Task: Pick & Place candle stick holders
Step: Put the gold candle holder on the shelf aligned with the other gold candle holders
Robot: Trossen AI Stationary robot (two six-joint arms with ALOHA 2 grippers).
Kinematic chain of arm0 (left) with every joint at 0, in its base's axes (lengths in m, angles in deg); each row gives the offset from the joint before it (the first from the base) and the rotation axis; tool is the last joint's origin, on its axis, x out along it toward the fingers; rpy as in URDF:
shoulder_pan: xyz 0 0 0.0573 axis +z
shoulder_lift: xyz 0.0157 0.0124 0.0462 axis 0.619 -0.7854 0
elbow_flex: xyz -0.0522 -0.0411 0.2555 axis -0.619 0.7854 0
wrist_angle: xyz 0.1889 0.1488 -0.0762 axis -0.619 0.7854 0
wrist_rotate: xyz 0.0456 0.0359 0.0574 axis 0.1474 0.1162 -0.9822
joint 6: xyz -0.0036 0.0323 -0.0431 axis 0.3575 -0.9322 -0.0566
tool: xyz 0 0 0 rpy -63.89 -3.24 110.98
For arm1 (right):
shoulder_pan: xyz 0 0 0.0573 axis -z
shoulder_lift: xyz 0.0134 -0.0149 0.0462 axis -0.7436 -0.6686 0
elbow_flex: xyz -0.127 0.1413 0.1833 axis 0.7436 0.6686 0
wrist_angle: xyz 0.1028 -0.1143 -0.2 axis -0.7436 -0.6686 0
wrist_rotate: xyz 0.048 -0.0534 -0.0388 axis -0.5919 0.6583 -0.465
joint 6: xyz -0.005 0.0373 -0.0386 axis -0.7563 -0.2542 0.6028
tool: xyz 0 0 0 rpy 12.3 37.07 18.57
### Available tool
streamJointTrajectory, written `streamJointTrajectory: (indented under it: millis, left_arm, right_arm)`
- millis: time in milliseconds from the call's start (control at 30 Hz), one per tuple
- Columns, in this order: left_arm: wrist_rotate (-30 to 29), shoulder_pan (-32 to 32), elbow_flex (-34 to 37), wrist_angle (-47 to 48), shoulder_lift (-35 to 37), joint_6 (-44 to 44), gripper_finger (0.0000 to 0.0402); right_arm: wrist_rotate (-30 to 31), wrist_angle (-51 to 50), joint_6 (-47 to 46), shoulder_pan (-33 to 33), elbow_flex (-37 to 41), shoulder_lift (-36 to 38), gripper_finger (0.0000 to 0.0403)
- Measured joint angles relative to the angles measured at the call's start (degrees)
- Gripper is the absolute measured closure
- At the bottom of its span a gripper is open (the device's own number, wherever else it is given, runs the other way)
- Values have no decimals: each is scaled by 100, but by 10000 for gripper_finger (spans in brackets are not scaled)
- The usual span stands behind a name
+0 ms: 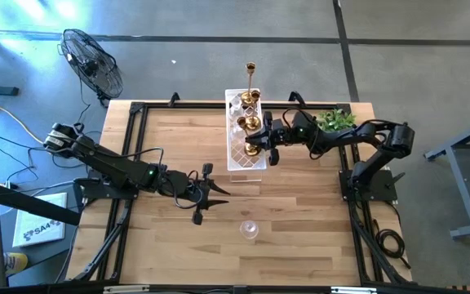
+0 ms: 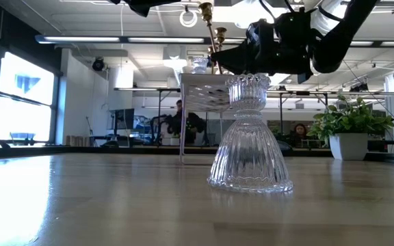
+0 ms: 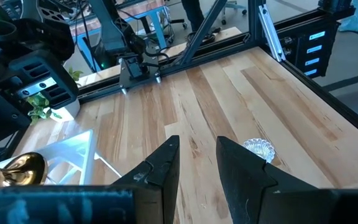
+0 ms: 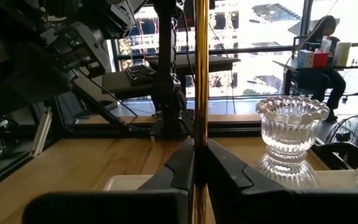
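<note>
A tall gold candle stick holder [image 1: 251, 82] rises over the white lattice tray [image 1: 239, 159] at the table's far middle. My right gripper [image 1: 255, 145] is shut on its slim stem. Two more gold holders [image 1: 248, 100] [image 1: 251, 124] and two clear glass ones [image 4: 291, 140] stand in the tray. Another clear glass holder [image 1: 249, 229] stands upright on its flared base near the table's front. My left gripper [image 1: 210, 196] hovers open left of the tray, with nothing between its fingers [image 3: 166, 165]. My right gripper pinches the tall holder's slim stem [image 4: 201, 124] between its two fingers. The fingers come level from the table's right and lie across the stem. The stem stands nearly upright in the hold. Whether the holder's base rests on the tray is hidden by the gripper.
A small green plant [image 1: 335, 120] in a white pot stands at the table's far right, beside my right arm. A black frame rail [image 1: 219, 104] runs along the table's edges. A fan [image 1: 94, 61] stands on the floor beyond the far left corner.
</note>
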Motion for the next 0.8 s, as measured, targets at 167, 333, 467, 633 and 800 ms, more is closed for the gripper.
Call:
streamJointTrajectory:
  millis: [167,333,467,633,800]
  left_arm:
    - [2,0,0,28,0,0,300]
    - [2,0,1,95,0,0,300]
    - [2,0,1,107,0,2,300]
    - [2,0,2,144,0,41,300]
    - [2,0,2,153,0,42,300]
  right_arm:
    - [-3,-115,-50,-2,17,-2,366]
    - [79,-162,-99,0,22,-11,350]
    - [370,-247,-139,-2,22,-15,337]
    - [365,-221,-249,-2,20,-13,311]
    - [291,-225,-284,-2,20,-13,275]
